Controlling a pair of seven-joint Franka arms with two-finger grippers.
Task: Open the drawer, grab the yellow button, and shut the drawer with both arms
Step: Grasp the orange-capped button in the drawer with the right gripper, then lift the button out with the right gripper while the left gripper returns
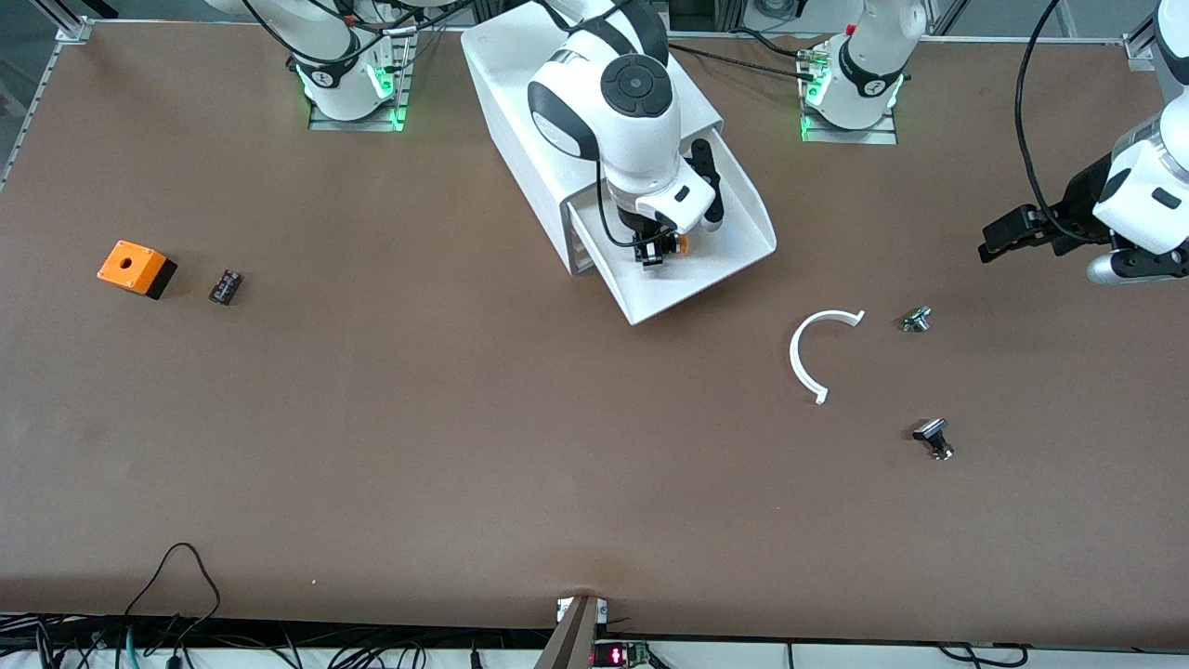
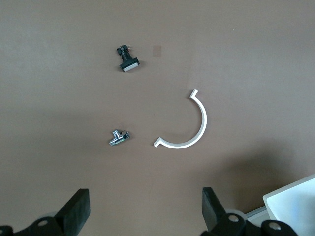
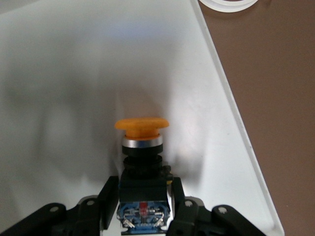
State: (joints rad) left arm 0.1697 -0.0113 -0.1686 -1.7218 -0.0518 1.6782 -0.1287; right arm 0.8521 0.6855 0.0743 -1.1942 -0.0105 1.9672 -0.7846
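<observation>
Front view: no legible labels.

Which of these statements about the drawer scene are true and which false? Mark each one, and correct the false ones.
1. The drawer stands pulled out. True.
2. The right gripper is shut on the button. True.
3. The left gripper holds the white curved strip. False: it hangs open over the table, the strip lying free.
4. The orange cube lies in the drawer. False: it sits on the table toward the right arm's end.
</observation>
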